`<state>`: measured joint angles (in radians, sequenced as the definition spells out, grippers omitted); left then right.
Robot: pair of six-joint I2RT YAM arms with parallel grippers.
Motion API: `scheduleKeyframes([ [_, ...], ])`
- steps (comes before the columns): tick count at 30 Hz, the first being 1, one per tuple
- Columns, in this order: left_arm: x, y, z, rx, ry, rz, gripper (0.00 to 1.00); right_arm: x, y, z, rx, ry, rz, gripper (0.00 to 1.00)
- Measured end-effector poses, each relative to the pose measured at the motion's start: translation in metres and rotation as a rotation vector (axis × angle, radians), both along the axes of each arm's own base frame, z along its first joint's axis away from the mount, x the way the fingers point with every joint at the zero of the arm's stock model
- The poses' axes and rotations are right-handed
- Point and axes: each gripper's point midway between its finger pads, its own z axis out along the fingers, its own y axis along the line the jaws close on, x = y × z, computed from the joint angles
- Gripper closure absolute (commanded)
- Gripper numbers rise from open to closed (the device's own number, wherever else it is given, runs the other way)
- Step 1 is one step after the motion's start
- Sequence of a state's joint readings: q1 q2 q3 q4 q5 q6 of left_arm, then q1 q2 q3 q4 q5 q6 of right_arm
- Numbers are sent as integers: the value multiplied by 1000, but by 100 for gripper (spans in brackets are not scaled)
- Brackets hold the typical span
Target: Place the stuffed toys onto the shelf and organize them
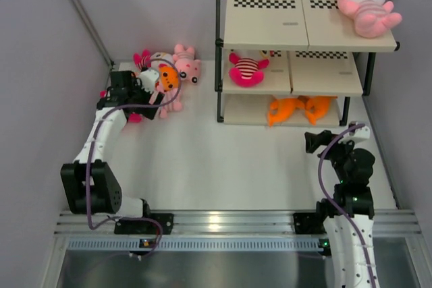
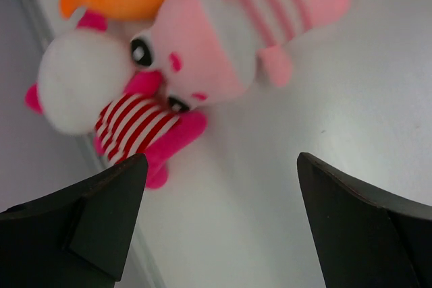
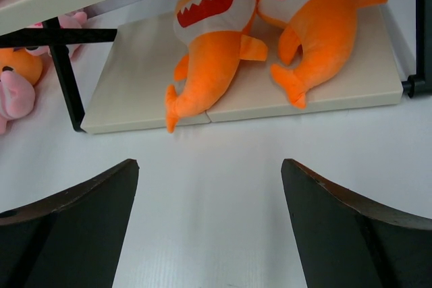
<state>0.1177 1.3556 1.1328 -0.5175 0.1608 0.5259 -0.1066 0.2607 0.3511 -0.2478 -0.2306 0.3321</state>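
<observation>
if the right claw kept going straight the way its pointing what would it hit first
Probably the front edge of the shelf's bottom board, where the tail of the nearer orange toy reaches. The right claw faces that tier across bare table; depth is unclear; it could touch the table first.

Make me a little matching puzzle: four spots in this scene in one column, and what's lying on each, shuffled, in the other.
Spots:
1. top shelf board
2. middle shelf board
3. bottom shelf board
4. table left of the shelf

Lying there:
A. two orange sharks
B. hot-pink striped toy
C. heap of mixed toys
D. big pale pink toy

Pairs: 1-D, 2-B, 3-A, 4-C.
</observation>
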Motion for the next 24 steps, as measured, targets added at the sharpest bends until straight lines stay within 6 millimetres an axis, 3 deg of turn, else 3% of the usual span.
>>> scheduleKeyframes([
  [2,22,-32,-5,-15,22,-84,1,0,0,0,0,1,-1,12],
  [4,51,-45,-16,-27,48,-83,1,0,0,0,-1,1,-1,12],
  [7,93,-30,-41,-20,89,31,3,0,-1,-1,-8,2,0,12],
  [10,112,-15,-72,-12,143,131,11,0,-1,-1,-11,4,1,12],
  [13,120,-10,-95,-24,183,185,23,1,-1,-3,-15,9,1,12],
  [17,121,-10,-100,-38,187,220,57,1,-2,-4,-16,16,-1,12],
  [18,121,-11,-100,-40,182,222,81,1,-2,-4,-16,16,-3,12],
  [19,119,-12,-100,-44,182,225,97,1,-2,-4,-16,17,-3,12],
  [24,99,-15,-98,-56,188,207,100,2,-3,-6,-16,33,-7,13],
])
